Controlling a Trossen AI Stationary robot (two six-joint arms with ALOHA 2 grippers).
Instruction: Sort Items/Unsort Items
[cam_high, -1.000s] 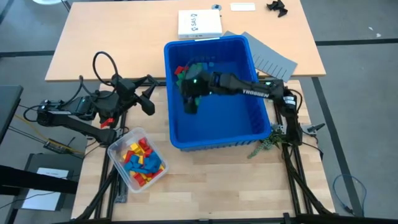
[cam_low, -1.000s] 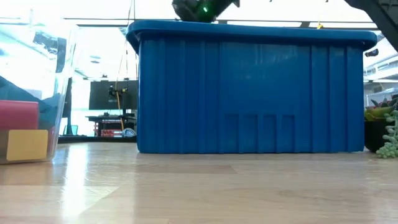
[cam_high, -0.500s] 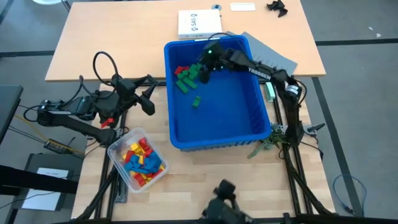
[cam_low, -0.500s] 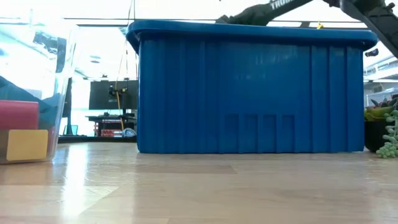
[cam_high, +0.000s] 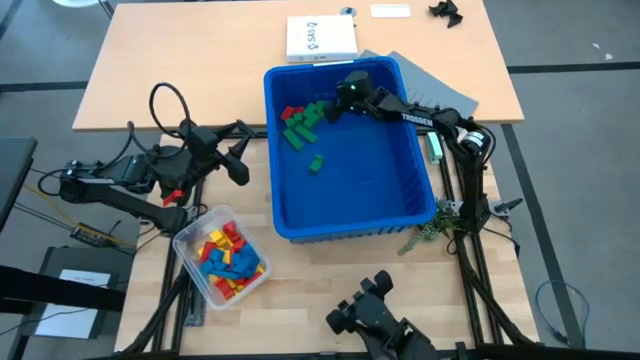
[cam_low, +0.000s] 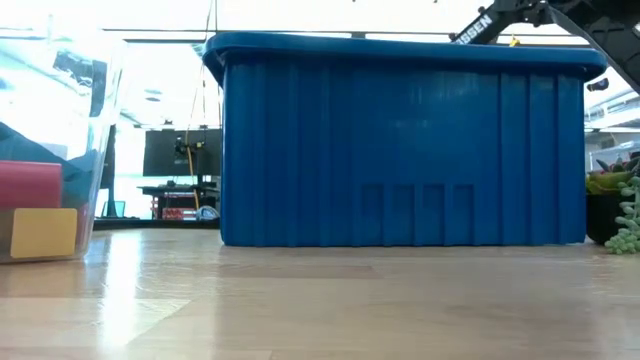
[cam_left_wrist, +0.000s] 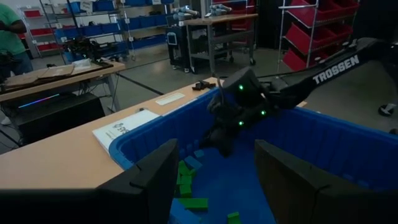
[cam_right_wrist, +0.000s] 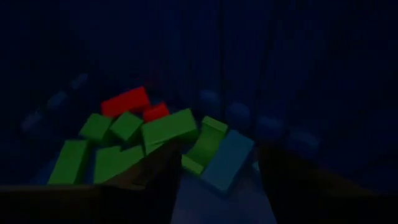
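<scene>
The items lie in two places. Green (cam_high: 300, 128), red (cam_high: 290, 111) and blue blocks are heaped in the far left corner of the blue bin (cam_high: 425, 180), and one green block (cam_high: 315, 163) lies alone on its floor. My right gripper (cam_high: 331, 109) reaches down toward that corner, open. In its wrist view its fingers (cam_right_wrist: 149, 183) stand just short of a blue block (cam_right_wrist: 227, 160) and the green heap (cam_right_wrist: 165, 127). My left gripper (cam_high: 244, 150) waits open outside the bin's left wall, pointing at it (cam_left_wrist: 214, 186).
A clear tub (cam_high: 190, 245) of mixed red, yellow and blue blocks stands near the front left. A white box (cam_high: 320, 38) and grey sheets (cam_high: 440, 95) lie behind the bin. A small plant (cam_high: 428, 233) sits at the bin's near right corner. A dark object (cam_high: 378, 320) shows at the near edge.
My right gripper has swung from the left middle of the bin toward the middle of its far side, sinking below the rim and rolling as it went. The lone green block it covered now shows on the bin floor. A dark object has come in at the near edge.
</scene>
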